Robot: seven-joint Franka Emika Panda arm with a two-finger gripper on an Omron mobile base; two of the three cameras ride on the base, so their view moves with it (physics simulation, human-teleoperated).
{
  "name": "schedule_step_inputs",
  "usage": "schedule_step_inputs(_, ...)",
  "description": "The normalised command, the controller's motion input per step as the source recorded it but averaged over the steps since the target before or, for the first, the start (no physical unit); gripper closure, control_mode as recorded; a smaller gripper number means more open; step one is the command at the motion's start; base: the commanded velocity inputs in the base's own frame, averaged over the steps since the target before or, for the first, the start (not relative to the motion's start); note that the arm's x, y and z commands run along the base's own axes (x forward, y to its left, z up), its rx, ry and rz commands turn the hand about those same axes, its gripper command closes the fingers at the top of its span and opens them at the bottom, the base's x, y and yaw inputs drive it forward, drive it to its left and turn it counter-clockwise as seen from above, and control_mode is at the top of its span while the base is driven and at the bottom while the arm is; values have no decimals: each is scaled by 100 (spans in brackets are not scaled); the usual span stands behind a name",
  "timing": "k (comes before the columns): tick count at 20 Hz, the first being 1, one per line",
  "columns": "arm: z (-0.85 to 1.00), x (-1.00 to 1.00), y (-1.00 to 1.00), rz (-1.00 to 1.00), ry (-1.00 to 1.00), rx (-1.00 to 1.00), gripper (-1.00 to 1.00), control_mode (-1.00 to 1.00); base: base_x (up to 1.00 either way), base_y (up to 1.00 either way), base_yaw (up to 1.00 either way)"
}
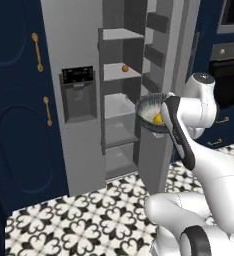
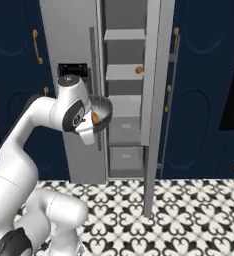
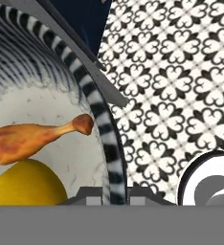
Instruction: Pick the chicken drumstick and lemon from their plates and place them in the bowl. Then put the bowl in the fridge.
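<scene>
From behind the arm on its left, one tall grey steel fridge (image 1: 79, 100) stands with its door swung wide, showing four pale shelves (image 1: 120, 72) stacked inside and one small orange item (image 1: 124, 67) on the second from the top; one deep dark grey ribbed bowl (image 1: 150, 114) is held up just in front of the open compartment, with one small yellow lemon (image 1: 158, 119) showing over its rim. Seen from the right base camera, the same bowl (image 2: 102, 112) hangs beside the white arm's wrist, level with the middle shelves, and the open door (image 2: 151, 100) is edge-on; the lemon is hidden here, and only an orange spot shows in the bowl. Looking along the hand, one orange-brown chicken drumstick (image 3: 30, 139) lies touching the lemon (image 3: 23, 184) inside the speckled bowl (image 3: 102, 124), above black-and-white patterned floor tiles (image 3: 181, 86). The gripper (image 3: 117, 198) is clamped tight on the bowl's rim, one dark tip on each side of the wall.
</scene>
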Motion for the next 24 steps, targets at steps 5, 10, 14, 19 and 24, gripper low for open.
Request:
schedule_step_inputs(5, 0, 0, 0, 0, 0, 0, 100, 100, 87, 34, -22)
schedule_step_inputs(10, 0, 0, 0, 0, 0, 0, 100, 100, 88, 16, -15)
schedule_step_inputs(14, 0, 0, 0, 0, 0, 0, 100, 100, 79, 6, -16)
schedule_step_inputs(19, 0, 0, 0, 0, 0, 0, 100, 100, 75, 15, -16)
schedule_step_inputs(24, 0, 0, 0, 0, 0, 0, 100, 100, 43, -12, -14)
